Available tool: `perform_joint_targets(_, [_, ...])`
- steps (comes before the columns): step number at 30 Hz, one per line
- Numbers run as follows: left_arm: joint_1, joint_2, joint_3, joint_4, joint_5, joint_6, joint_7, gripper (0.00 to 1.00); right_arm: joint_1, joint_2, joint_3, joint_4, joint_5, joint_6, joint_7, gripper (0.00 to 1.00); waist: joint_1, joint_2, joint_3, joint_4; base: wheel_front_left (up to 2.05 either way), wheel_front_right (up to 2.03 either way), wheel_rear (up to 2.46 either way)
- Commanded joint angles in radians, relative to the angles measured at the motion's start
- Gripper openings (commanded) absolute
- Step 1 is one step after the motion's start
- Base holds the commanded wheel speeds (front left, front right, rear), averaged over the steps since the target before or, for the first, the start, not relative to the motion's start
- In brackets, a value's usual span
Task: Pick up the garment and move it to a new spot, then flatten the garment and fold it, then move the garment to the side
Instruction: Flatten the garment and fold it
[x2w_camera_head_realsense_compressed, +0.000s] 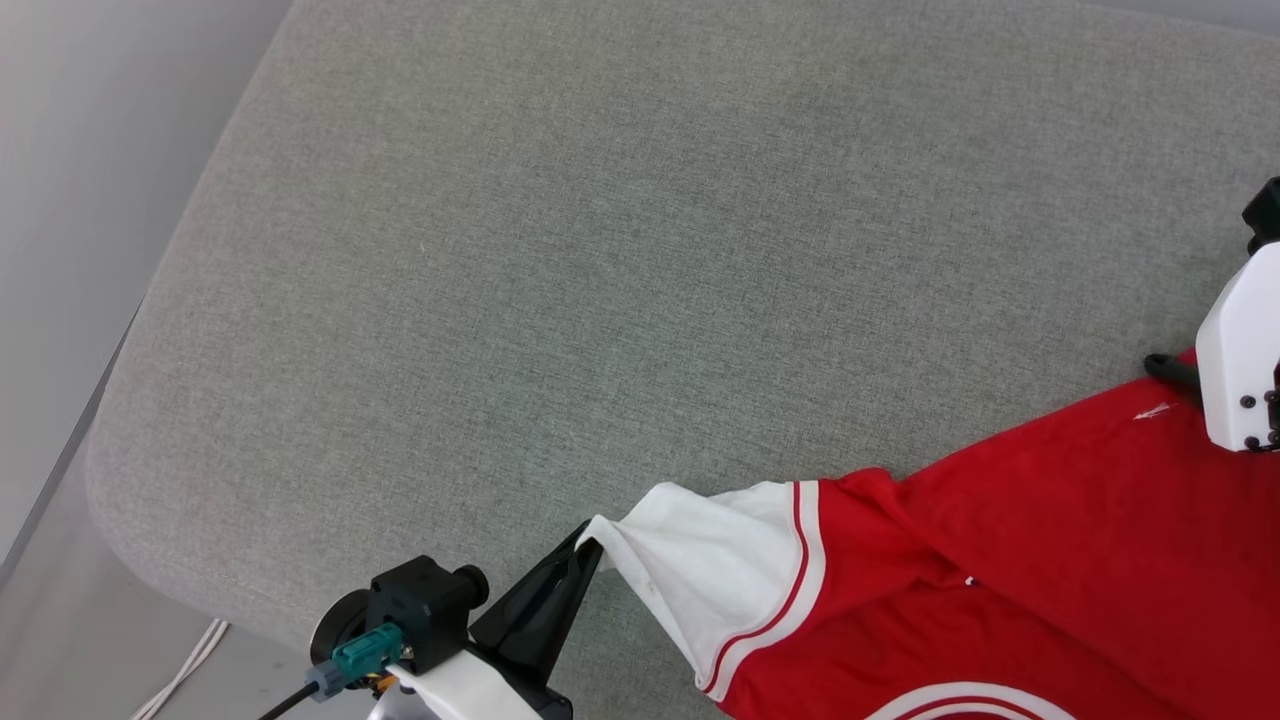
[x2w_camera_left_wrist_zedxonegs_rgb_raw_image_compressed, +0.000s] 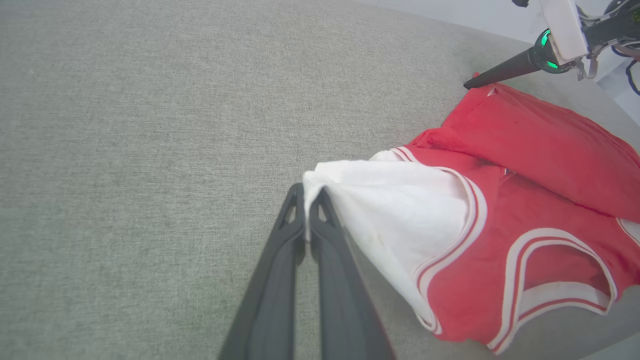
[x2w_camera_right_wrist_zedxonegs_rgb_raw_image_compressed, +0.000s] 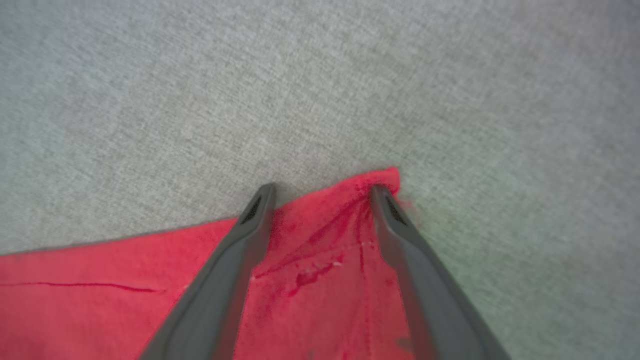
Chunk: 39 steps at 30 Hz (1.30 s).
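The red and white T-shirt (x2w_camera_head_realsense_compressed: 1000, 560) lies on the big grey cushion (x2w_camera_head_realsense_compressed: 600, 250). It is over to the robot's right and close to the near edge, and it is not flat yet. A flap of red cloth is folded over the top part. The left claw (x2w_camera_left_wrist_zedxonegs_rgb_raw_image_compressed: 308, 192) is shut tight, and it pinches just the very tip of the white sleeve (x2w_camera_left_wrist_zedxonegs_rgb_raw_image_compressed: 400, 215). The sleeve is pulled out to a point toward that claw. The right claw (x2w_camera_right_wrist_zedxonegs_rgb_raw_image_compressed: 324, 190) is wide open and holds nothing. Its two fingers stand one on each side of a red corner (x2w_camera_right_wrist_zedxonegs_rgb_raw_image_compressed: 385, 175) of the shirt, right down near the cloth. I think the robot is trying to get hold of two ends so it can lift the shirt and move it. A few things could go wrong from here. The left claw has only a tiny bit of sleeve, so a hard tug could make the cloth slip out. If the left arm pulls before the right claw closes, the shirt will just slide along and bunch up more. The right claw might close too high and catch nothing. It might also grab only the top layer, and then the shirt would hang crooked. The sleeve is near the edge of the cushion too, so a dropped shirt could slide off toward the floor, where a white cord (x2w_camera_head_realsense_compressed: 190, 660) lies.
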Motion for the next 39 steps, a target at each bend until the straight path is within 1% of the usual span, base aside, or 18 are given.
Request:
perform_joint_targets(1, [-0.015,-0.001,0.004,0.003,-0.005,0.001,-0.007,0.0,0.095,0.01,0.058,0.08,0.01,-0.001,0.029,0.0,0.0001,-0.0001,0.0,-0.005,0.0,0.0,0.0])
perform_joint_targets(4, [-0.017,0.003,0.006,0.007,-0.005,0.001,-0.009,0.0,0.104,0.003,0.07,0.08,0.015,-0.001,0.024,0.0,0.0001,-0.0001,-0.006,-0.014,0.0,0.0,0.0])
perform_joint_targets(7, [-0.021,0.007,0.009,0.012,-0.006,-0.001,-0.01,0.0,0.094,0.0,0.072,0.076,0.016,-0.001,-0.004,0.0,0.0001,-0.0001,-0.023,-0.026,0.0,0.0,0.0])
perform_joint_targets(11, [-0.014,0.017,0.018,0.016,-0.011,0.006,-0.015,0.0,0.063,0.003,0.08,0.068,0.029,-0.001,-0.068,0.0,0.0001,-0.0001,-0.07,-0.051,0.0,0.0,0.0])
perform_joint_targets(12, [-0.014,0.017,0.018,0.016,-0.011,0.006,-0.015,0.0,0.063,0.003,0.08,0.068,0.029,-0.001,-0.068,0.0,0.0001,-0.0001,-0.07,-0.051,0.0,0.0,0.0])
perform_joint_targets(16, [-0.001,0.041,0.037,0.006,-0.012,0.019,-0.015,0.0,0.018,0.008,0.082,0.06,0.049,-0.001,-0.144,0.0,0.0001,-0.0001,-0.133,-0.086,0.0,0.0,0.0])
perform_joint_targets(22, [0.014,0.102,0.073,-0.039,-0.007,0.045,0.003,0.0,-0.019,0.003,0.11,0.051,0.09,-0.001,-0.232,0.0,0.0001,-0.0001,-0.233,-0.149,0.0,0.0,0.0])
perform_joint_targets(25, [0.016,0.139,0.1,-0.074,-0.006,0.06,0.014,0.0,-0.041,-0.011,0.115,0.032,0.118,-0.001,-0.271,0.0,0.0001,-0.0001,-0.276,-0.179,0.0,0.0,0.0])
perform_joint_targets(28, [0.012,0.159,0.137,-0.116,-0.034,0.072,0.018,0.0,-0.057,-0.021,0.118,0.01,0.136,-0.001,-0.3,0.0,0.0001,-0.0001,-0.315,-0.21,0.0,0.0,0.0])
perform_joint_targets(30, [-0.004,0.188,0.163,-0.142,-0.029,0.077,0.026,0.0,-0.073,-0.03,0.122,-0.012,0.15,-0.001,-0.31,0.0,0.0001,-0.0001,-0.336,-0.23,0.0,0.0,0.0])
perform_joint_targets(34, [-0.046,0.227,0.22,-0.186,-0.04,0.088,0.033,0.0,-0.103,-0.045,0.122,-0.069,0.176,-0.001,-0.323,0.0,0.0001,-0.0001,-0.371,-0.275,0.0,0.0,0.0])
perform_joint_targets(39, [-0.125,0.279,0.315,-0.241,-0.051,0.097,0.04,0.0,-0.159,-0.047,0.11,-0.158,0.201,-0.001,-0.342,0.0,0.0001,-0.0001,-0.397,-0.332,0.0,0.0,0.0])
